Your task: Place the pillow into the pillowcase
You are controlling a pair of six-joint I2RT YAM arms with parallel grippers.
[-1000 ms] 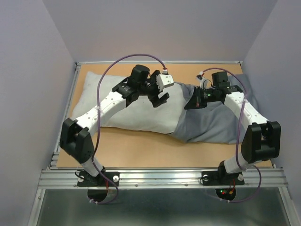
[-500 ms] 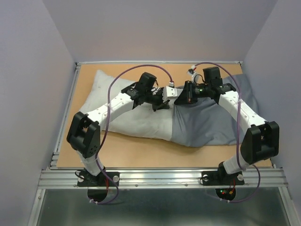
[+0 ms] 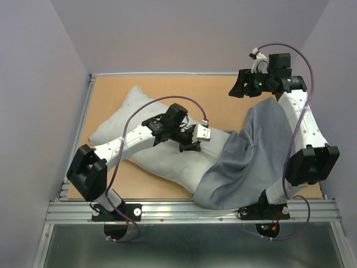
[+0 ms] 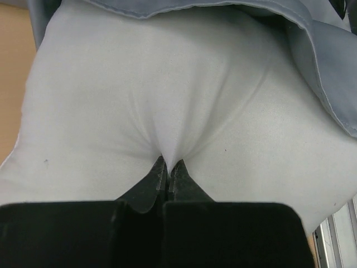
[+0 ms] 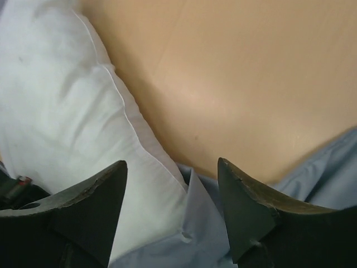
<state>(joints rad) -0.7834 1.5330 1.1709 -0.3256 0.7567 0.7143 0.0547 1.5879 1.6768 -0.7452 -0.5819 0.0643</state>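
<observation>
Tabletop (image 3: 223, 103) wood rings pillow (image 3: 162, 162), one end seemingly under pillowcase (image 3: 251, 156) edge.

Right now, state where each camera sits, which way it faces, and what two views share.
Top external: above and behind the arm bases, looking down on the table, pillow and pillowcase; both arms show.
Left wrist: on the left arm, facing the pillow; left gripper shut, pinching its fabric.
Right wrist: on the raised right arm, looking down; open right gripper frames the view.
Shared: both wrist views show pillowcase hem meeting pillow.
</observation>
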